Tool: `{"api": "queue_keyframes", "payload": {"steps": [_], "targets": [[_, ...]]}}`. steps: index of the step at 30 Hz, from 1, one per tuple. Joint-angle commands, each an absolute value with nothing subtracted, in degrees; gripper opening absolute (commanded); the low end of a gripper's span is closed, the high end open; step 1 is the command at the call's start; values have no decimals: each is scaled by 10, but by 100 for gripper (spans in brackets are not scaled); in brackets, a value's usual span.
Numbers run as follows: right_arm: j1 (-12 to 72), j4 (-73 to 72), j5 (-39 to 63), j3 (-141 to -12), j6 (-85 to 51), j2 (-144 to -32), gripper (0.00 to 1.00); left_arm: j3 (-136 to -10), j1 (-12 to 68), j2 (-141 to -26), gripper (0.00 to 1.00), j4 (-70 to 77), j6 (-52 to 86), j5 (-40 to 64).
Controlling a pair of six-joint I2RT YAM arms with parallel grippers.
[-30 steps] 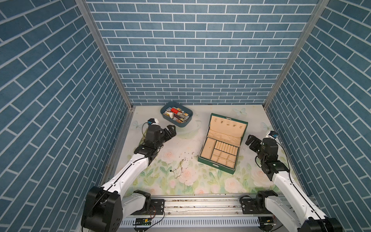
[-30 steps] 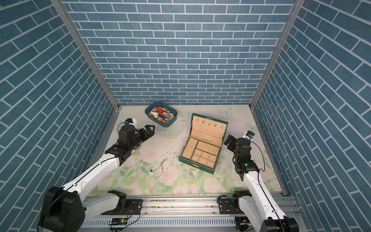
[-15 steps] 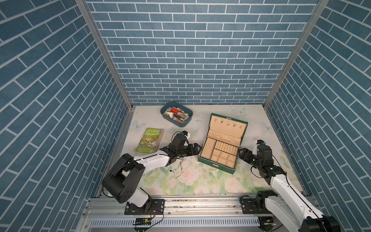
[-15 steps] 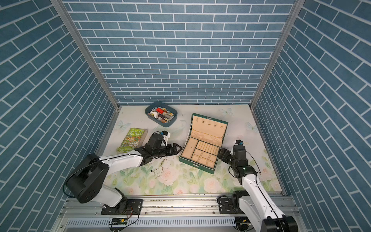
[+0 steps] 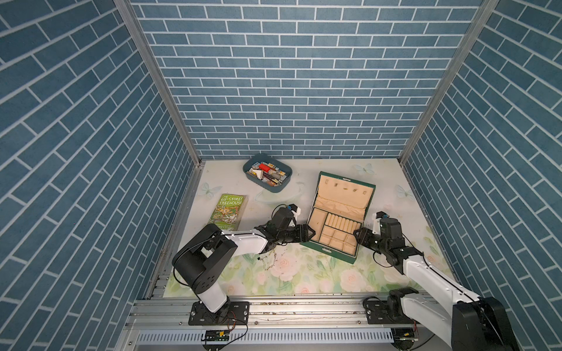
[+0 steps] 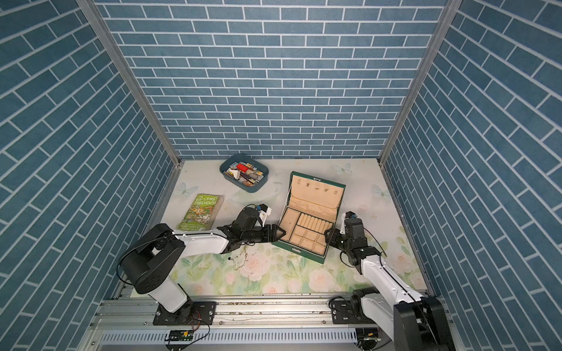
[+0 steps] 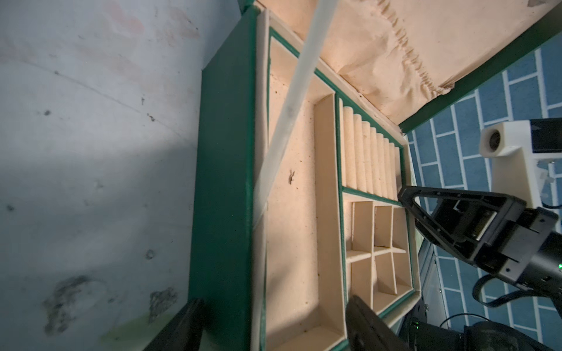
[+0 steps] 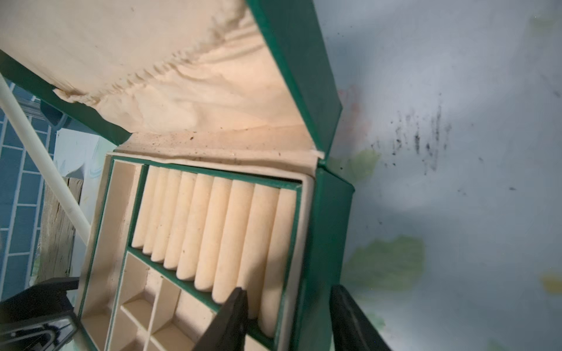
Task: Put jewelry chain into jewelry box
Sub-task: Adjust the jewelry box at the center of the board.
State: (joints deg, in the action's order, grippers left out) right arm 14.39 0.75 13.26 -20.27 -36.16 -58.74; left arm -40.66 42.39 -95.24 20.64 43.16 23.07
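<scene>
Both grippers (image 5: pixel 308 235) (image 5: pixel 359 238) now straddle box walls (image 5: pixel 331 253) — unclamped.

Both arms pair white link shells with black joint housings; the left arm (image 5: pixel 243 243) and right arm (image 5: pixel 431 273) carry thin black cables and black triangular-framed fingers (image 7: pixel 450 218).

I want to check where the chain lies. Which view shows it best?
A top view: the chain lies whole on the mat by the left arm, outside the box. Both top views show it; neither wrist view does.
</scene>
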Motion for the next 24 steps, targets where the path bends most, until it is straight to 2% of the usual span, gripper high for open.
{"api": "queue_keyframes", "payload": {"steps": [1,4,14,24], "targets": [[157,24,148,-217,-336,-605,45,-390,456,-934,74,235,437,241],[164,35,144,-235,-321,-623,44,-369,473,-907,71,229,443,211],[191,35,129,-282,-303,-694,43,-295,508,-818,71,215,482,133],[220,-6,113,-308,-330,-759,43,-269,510,-807,71,207,497,112]]}}
